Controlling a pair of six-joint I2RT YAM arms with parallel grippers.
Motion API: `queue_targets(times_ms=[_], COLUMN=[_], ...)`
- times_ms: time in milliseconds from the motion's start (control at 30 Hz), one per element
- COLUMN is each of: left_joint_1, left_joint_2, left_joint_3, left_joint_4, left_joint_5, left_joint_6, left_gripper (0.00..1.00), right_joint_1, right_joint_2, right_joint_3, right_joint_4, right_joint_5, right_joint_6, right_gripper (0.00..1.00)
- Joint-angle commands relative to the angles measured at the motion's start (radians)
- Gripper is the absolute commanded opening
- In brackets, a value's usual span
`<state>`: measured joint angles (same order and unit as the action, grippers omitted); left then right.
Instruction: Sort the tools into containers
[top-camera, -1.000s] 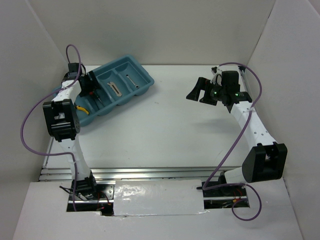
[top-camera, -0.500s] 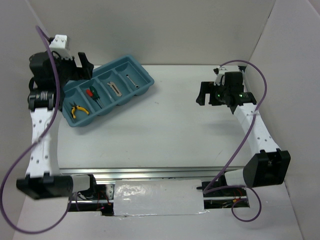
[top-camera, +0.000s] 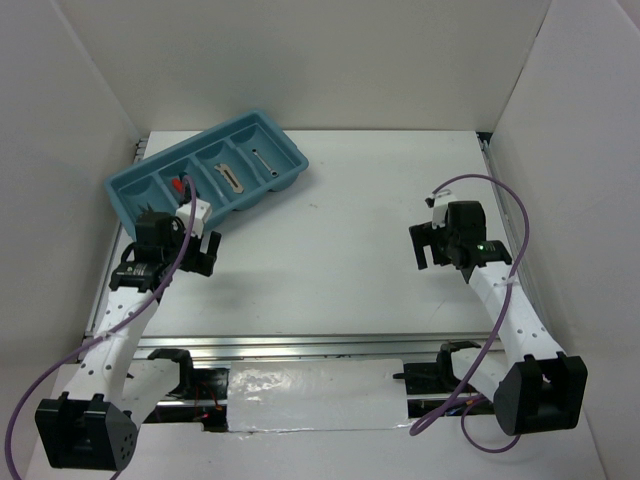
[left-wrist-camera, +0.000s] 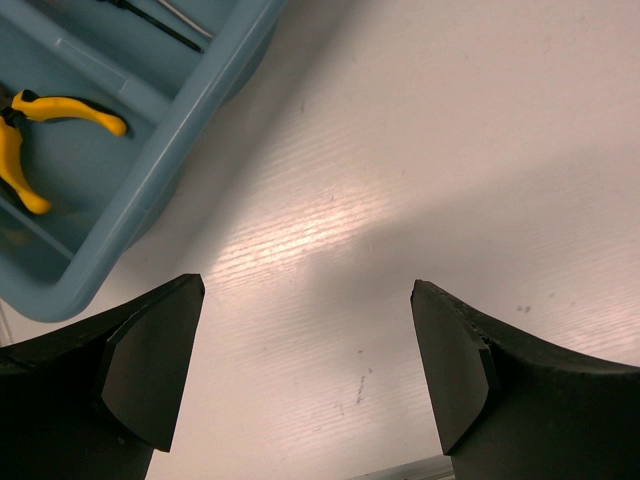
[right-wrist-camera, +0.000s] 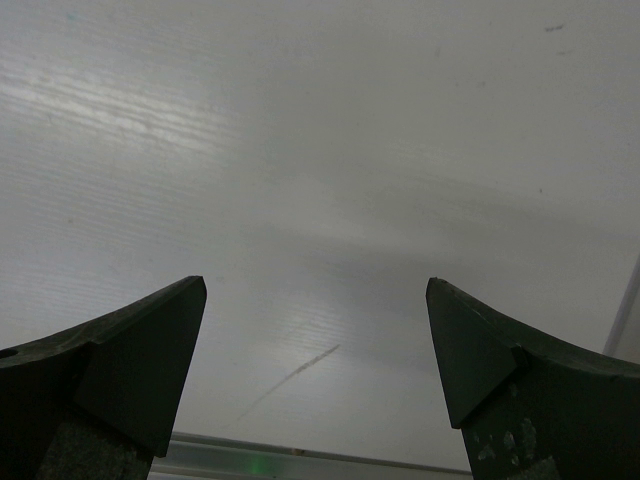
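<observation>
The light blue tray lies at the far left, its four compartments side by side. The grey folding knife and the thin silver rod each lie in their own compartment. The red-handled screwdriver shows in another one. The yellow-handled pliers lie in the end compartment, seen in the left wrist view. Of the green-handled screwdriver I see no handle. My left gripper is open and empty, just in front of the tray's near wall. My right gripper is open and empty over bare table.
White walls close the table in at the left, back and right. A metal rail runs along the near edge. Purple cables loop off both arms.
The left arm has left the tray, swung up and come out in front of it. The right gripper has drawn back toward the near edge. All visible tools stay in the tray.
</observation>
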<state>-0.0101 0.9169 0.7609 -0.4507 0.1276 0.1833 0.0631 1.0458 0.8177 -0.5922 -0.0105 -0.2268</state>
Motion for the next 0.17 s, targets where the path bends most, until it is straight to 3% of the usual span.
queue_targets(times_ms=[0, 133], left_joint_1=[-0.033, -0.065], left_joint_2=[-0.064, -0.05], left_joint_3=[-0.026, -0.035], left_joint_4=[0.11, 0.11], left_joint_5=[-0.121, -0.184], left_joint_6=[0.091, 0.1], left_gripper=[1.0, 0.99], right_joint_1=[0.024, 0.07], right_joint_2=[-0.055, -0.104], right_joint_3=[-0.044, -0.074], right_joint_4=[0.063, 0.069], right_joint_5=[0.078, 0.107], right_joint_6=[-0.06, -0.057], right_gripper=[1.0, 1.0])
